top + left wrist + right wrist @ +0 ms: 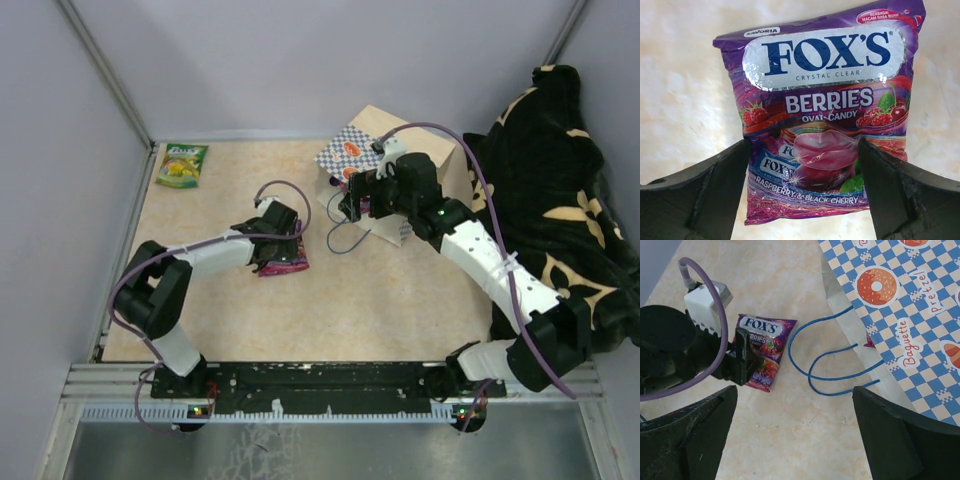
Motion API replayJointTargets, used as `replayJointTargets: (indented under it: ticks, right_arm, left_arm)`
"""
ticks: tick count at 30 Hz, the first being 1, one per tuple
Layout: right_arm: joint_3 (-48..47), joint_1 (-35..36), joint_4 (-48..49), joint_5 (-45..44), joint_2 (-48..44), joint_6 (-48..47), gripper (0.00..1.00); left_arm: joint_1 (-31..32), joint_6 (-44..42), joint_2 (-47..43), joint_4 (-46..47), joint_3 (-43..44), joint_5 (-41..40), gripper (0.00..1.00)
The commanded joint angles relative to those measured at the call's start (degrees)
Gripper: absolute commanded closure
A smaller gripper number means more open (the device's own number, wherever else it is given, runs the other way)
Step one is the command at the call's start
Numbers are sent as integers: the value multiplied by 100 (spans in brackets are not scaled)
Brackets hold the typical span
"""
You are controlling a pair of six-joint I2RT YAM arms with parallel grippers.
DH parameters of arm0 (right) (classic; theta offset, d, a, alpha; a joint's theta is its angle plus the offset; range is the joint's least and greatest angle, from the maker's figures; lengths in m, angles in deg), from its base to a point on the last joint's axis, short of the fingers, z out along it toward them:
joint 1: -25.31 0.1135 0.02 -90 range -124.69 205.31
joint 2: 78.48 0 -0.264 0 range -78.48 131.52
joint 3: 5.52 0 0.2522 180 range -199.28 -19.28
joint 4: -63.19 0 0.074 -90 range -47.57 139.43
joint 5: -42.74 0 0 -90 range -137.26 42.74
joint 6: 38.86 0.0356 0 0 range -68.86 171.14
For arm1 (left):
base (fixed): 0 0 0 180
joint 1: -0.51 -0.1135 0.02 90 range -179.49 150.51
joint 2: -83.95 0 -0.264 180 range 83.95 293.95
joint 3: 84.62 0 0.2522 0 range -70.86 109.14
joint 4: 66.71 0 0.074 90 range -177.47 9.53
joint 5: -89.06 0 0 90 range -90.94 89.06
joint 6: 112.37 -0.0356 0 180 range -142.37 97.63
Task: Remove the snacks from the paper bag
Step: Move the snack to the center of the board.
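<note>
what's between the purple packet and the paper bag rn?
Only the blue cord handles of the paper bag, looping over the table toward the purple packet; the rest is bare. Right wrist view shows it.

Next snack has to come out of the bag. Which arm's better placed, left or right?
Right. Its open gripper hovers right at the bag's mouth. The left gripper is off to the side, straddling the purple packet lying on the table, away from the bag.
</note>
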Motion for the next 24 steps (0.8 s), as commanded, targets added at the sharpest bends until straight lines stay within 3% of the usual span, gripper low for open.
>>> replayJointTargets:
  ticks: [1,7,17,20,24]
  right_arm:
    - [-12,1,263,127,-220,26,1]
    - [18,1,397,329,-205,149,1]
    - [37,9,434,745,-211,372,1]
    - [96,4,409,792,-261,345,1]
    - [137,5,394,852,-255,294,1]
  left_arm:
    - [-618,-511,267,-283,-141,-478,6]
    - [-1500,-1528,233,193,-100,-265,4]
    - [-2586,-2909,940,340,596,154,3]
    - [-2666,-3236,671,330,769,-46,1]
    - [-2648,-3591,-190,365,1131,351,0]
